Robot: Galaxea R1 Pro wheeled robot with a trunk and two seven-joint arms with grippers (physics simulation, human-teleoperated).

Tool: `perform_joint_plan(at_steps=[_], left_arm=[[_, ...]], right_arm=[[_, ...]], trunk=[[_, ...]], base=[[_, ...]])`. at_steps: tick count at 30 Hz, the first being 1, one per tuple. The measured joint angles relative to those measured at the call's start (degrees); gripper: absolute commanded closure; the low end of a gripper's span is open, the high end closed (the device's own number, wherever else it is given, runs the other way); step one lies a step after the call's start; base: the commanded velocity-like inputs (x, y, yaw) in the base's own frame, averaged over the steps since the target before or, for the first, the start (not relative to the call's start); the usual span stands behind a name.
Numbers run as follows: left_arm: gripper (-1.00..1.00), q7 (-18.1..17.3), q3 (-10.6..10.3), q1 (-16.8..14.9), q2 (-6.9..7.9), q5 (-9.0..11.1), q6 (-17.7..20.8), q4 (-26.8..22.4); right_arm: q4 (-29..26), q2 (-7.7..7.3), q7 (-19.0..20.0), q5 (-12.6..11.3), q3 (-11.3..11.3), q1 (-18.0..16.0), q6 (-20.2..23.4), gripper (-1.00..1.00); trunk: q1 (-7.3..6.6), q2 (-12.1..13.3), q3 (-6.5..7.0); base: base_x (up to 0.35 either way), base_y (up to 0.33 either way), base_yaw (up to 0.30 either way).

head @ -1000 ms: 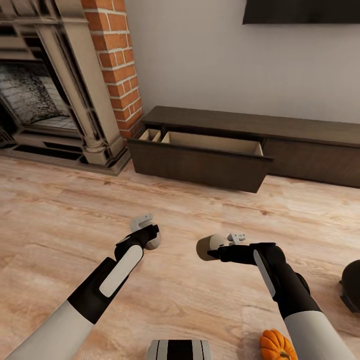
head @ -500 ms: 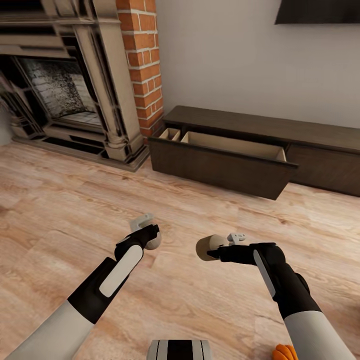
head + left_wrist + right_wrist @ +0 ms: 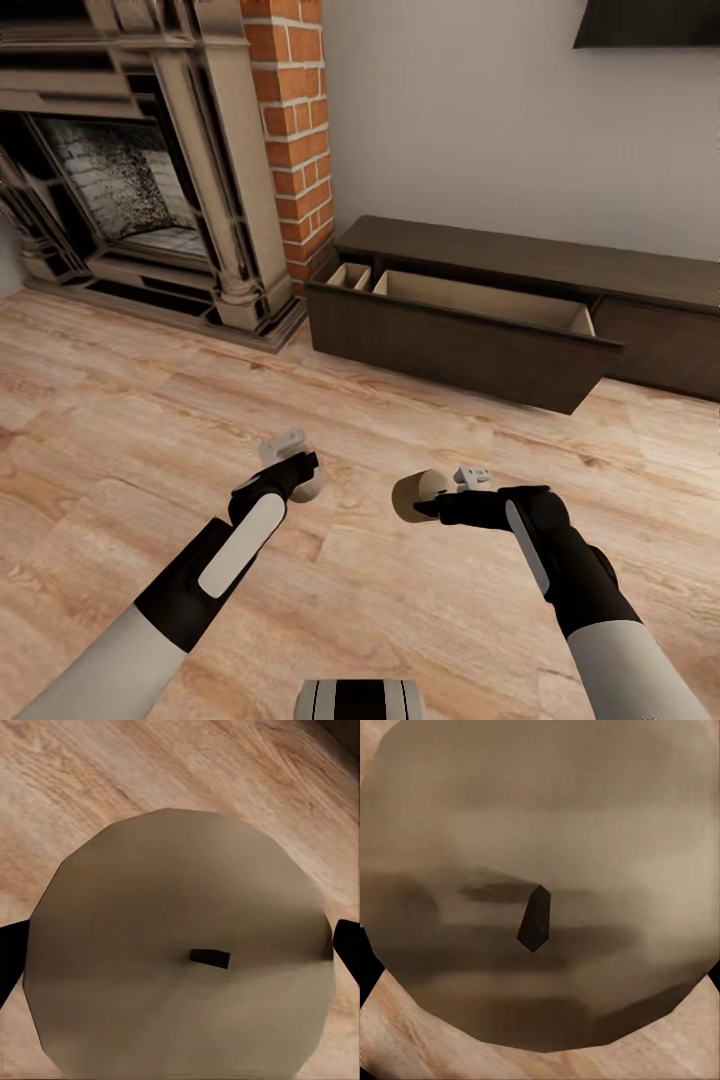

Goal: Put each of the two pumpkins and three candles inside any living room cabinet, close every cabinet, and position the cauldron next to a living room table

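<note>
I've got a candle (image 3: 309, 484) clamped in my left fingers (image 3: 292, 462), another candle (image 3: 412, 495) in my right fingers (image 3: 446, 497), both above the floor (image 3: 120, 420); cabinet (image 3: 470, 335) drawer's open ahead; clip its front edge and one could slip

Candles: two, one (image 3: 308, 484) lower centre-left, one (image 3: 413, 495) lower centre-right
Cabinet (image 3: 520, 262): one, upper right
Open drawers: one, with narrow (image 3: 350, 276) and wide (image 3: 480, 302) compartments
Fireplace (image 3: 130, 160): one, upper left
</note>
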Motion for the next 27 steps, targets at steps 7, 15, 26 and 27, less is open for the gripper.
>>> perform_joint_plan(at_steps=[7, 15, 26, 27], left_arm=[[1.00, 0.07, 0.42, 0.27, 0.53, -0.49, 0.26, -0.89], [1.00, 0.38, 0.81, 0.27, 0.84, 0.25, 2.78, -5.68], [1.00, 0.52, 2.88, 0.03, 0.16, 0.00, 11.53, -6.27], [1.00, 0.53, 2.91, -0.05, 0.14, 0.06, 11.55, -6.27]], right_arm=[[-0.56, -0.37, 0.47, -0.05, -0.58, -0.07, 0.27, 1.00], [-6.62, -0.13, 0.45, 0.86, -4.41, -0.59, 5.21, 1.00], [-4.47, -0.04, 0.12, 0.11, -4.27, -0.04, 4.97, 1.00], [-4.31, -0.09, 0.04, 0.36, -4.28, 0.00, 4.83, 1.00]], trunk=[[0.00, 0.00, 0.01], [-0.15, 0.08, 1.32], [-0.44, 0.22, 3.76], [-0.47, 0.24, 3.98]], base=[[0.000, 0.000, 0.000], [0.000, 0.000, 0.000], [0.000, 0.000, 0.000], [0.000, 0.000, 0.000]])
